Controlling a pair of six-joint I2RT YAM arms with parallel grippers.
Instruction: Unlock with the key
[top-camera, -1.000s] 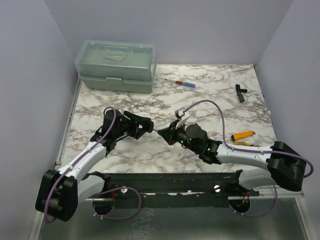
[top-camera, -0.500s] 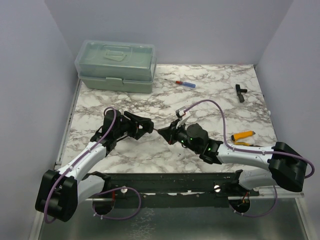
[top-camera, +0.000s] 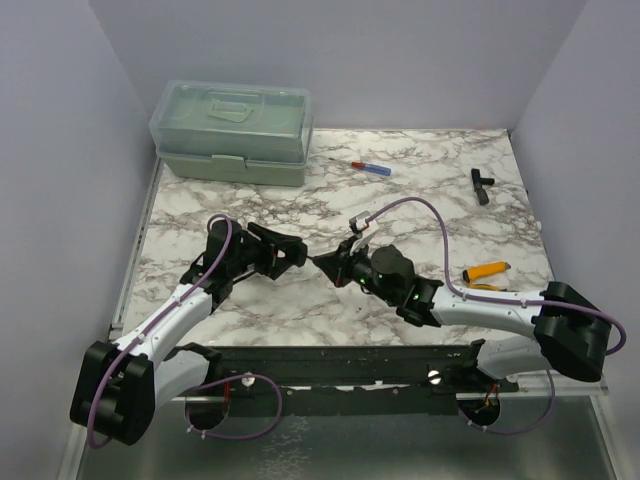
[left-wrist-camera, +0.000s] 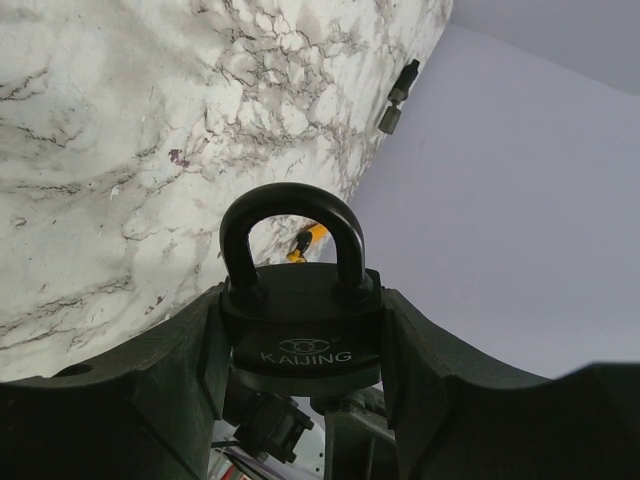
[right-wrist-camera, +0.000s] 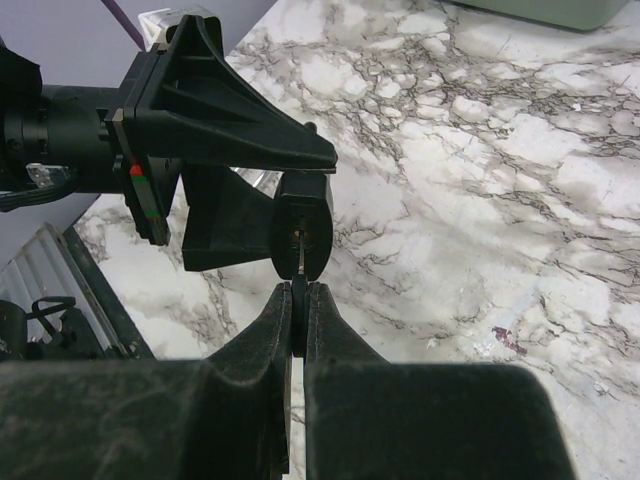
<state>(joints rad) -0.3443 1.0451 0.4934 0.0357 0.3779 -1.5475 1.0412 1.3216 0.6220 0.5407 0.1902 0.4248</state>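
While the left fingers (left-wrist-camera: 150, 380) clamp the black metal padlock (left-wrist-camera: 300, 325) by its two sides, the rounded shackle stands with both legs in the body, so the lock is shut. The padlock is held a little above the white marble-pattern desk (top-camera: 430, 160), near its middle, with the bottom face turned toward the right arm. The right fingers (right-wrist-camera: 240, 380) are pressed together on the thin dark key (right-wrist-camera: 298, 295), of which only the narrow edge shows. The tip of the key meets the slot in the bottom face of the padlock; how deep it sits, I cannot tell. To the right, near the right arm, a yellow utility knife (top-camera: 487, 270) lies on the desk. Farther back lies a small black T-shaped part (top-camera: 482, 185), and left of it a screwdriver with a red and blue handle (top-camera: 370, 167). At the far left corner stands a pale green plastic toolbox (top-camera: 232, 130) with its lid closed.
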